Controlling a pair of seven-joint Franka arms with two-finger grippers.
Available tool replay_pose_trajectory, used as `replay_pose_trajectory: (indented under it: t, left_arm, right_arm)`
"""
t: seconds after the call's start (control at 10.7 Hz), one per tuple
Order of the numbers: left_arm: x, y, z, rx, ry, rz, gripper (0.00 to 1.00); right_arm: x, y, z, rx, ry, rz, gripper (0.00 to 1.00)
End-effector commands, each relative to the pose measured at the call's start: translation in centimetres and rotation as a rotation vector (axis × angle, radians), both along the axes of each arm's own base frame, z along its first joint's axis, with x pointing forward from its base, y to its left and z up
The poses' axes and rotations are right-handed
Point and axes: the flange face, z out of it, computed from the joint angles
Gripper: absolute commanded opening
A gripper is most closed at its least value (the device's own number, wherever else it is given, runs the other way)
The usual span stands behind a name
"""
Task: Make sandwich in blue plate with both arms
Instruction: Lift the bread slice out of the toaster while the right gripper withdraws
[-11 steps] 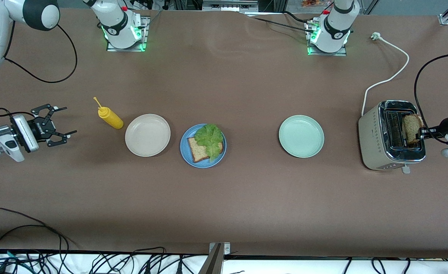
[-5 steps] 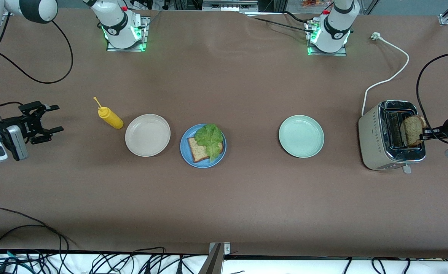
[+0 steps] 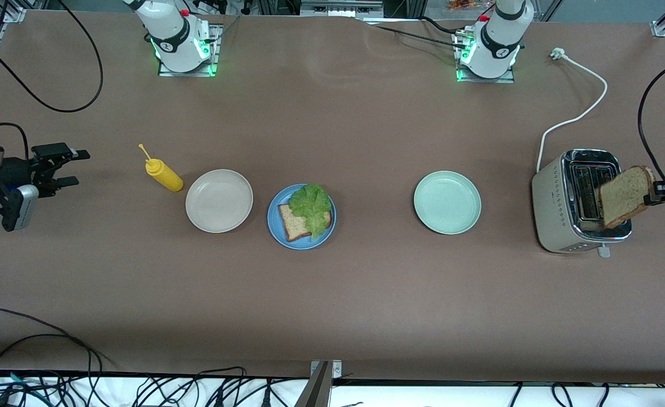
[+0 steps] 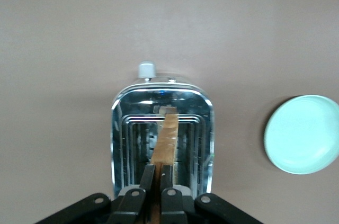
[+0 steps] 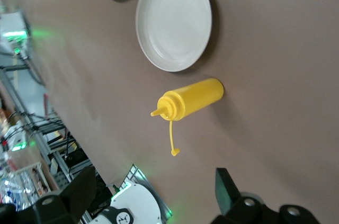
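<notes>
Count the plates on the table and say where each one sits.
3. The beige plate sits beside the yellow bottle; the blue plate, with bread and lettuce, is next to it; the pale green plate lies toward the toaster.

No legible text or labels anywhere.

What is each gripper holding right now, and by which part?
Left gripper: bread slice, pinched at its edge over the toaster. Right gripper: nothing, open.
</notes>
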Motion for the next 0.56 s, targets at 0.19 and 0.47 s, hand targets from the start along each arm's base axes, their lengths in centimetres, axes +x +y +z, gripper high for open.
replay_pose_trajectory:
  t: [0.19, 0.47]
  left_arm:
    - [-0.1, -3.8, 6.0, -0.157, -0.026, -0.044, 0.0]
    - [0.7, -10.1, 5.9, -0.271, 0.016, -0.036, 0.0]
  right_arm:
    - [-4.0, 6.2, 4.5, -0.422, 0.018, -0.263, 1.0]
    - [-6.0, 11.4, 4.6, -0.664, -0.028, -0.457, 1.0]
